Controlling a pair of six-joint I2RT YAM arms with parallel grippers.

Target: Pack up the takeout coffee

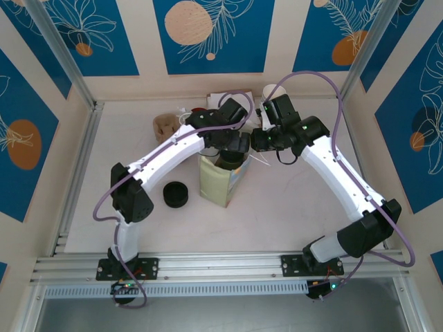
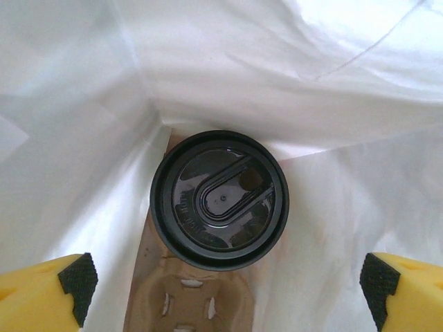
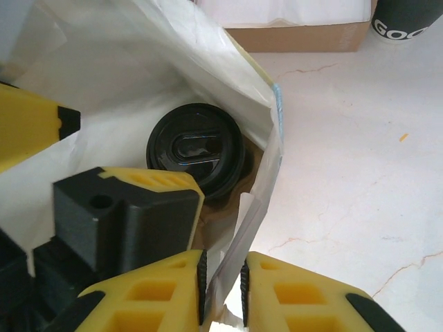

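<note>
The takeout coffee (image 2: 219, 200) shows a glossy black lid. Around it the bag (image 2: 208, 69) is white inside; from above its outside looks cream, perhaps pale yellow. The cup carrier (image 2: 187, 308) beneath is tan-brown. The left end effector (image 2: 227, 280) and the right end effector (image 3: 223, 283) are yellow with black pads (image 2: 77, 274). The desk (image 3: 346, 173) is white with faint brownish veins. The stack of lids (image 1: 176, 194) is black. The wall panels (image 1: 104, 34) are blue, with white leaf outlines and orange and peach discs.
</note>
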